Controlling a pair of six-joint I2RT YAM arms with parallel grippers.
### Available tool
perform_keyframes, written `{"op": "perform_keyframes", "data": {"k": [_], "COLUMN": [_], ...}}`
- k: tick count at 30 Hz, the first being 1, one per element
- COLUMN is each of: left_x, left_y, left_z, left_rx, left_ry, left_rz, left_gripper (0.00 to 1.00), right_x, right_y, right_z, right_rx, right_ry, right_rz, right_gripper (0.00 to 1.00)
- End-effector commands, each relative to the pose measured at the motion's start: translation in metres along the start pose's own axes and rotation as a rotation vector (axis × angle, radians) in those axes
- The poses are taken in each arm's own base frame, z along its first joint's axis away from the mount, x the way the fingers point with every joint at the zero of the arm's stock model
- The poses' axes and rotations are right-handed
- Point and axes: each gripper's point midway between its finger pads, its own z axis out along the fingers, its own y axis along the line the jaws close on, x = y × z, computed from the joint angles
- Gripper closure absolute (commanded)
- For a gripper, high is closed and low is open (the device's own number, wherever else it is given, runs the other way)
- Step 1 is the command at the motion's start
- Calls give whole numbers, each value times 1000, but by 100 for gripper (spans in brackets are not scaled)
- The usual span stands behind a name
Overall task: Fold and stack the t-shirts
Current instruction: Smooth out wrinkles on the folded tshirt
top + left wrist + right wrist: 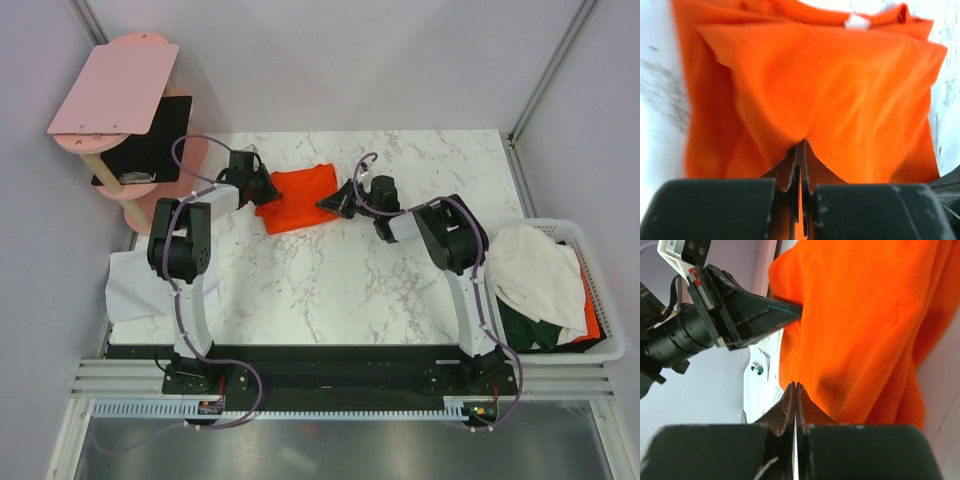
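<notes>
Gripping orange t-shirt [298, 197] between left gripper [268, 190] and right gripper [326, 203], both clamped, marble table [330, 285] (grey walls [350, 60])

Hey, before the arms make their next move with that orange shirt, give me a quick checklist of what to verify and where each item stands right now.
1. The left gripper shut on the orange t-shirt: ok, fabric pinched at its left edge.
2. The right gripper shut on the shirt's right edge: ok.
3. Shirt lying smooth between the grips: not ok, it is bunched and creased.
4. Shirt lifted off the table: cannot tell.
5. Other shirts out of the way: ok, the white t-shirt and dark green t-shirt sit in the basket at the right.
</notes>
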Motion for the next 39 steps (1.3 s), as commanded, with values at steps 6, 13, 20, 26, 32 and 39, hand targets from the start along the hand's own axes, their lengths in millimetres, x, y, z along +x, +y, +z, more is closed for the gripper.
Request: {"op": "perform_keyframes", "data": {"k": [6,13,20,26,32,39], "left_x": [-40,-49,-51,-63,-63,-23], "left_y": [6,26,46,3,-38,-32], "left_z": [-3,9,1,-35,-104,-155], "left_rx": [111,55,-47,107,197,66], "left_ry": [-93,-72,-96,-133,-196,-163], "left_rz": [-55,-118,-130,-99,-29,-33], "left_gripper": [98,98,98,98,98,98], "right_x": [-5,-5,-6,-29,-76,-87], "right_y": [-21,-43,-55,-15,36,62], "right_z": [-5,-6,-9,-17,-37,-1], "right_rx": [80,170,231,191,288,469], "right_ry": [14,43,66,16,-81,34], "right_rz": [-50,-73,-95,-230,-476,-732], "right_gripper": [100,100,100,100,92,100]}}
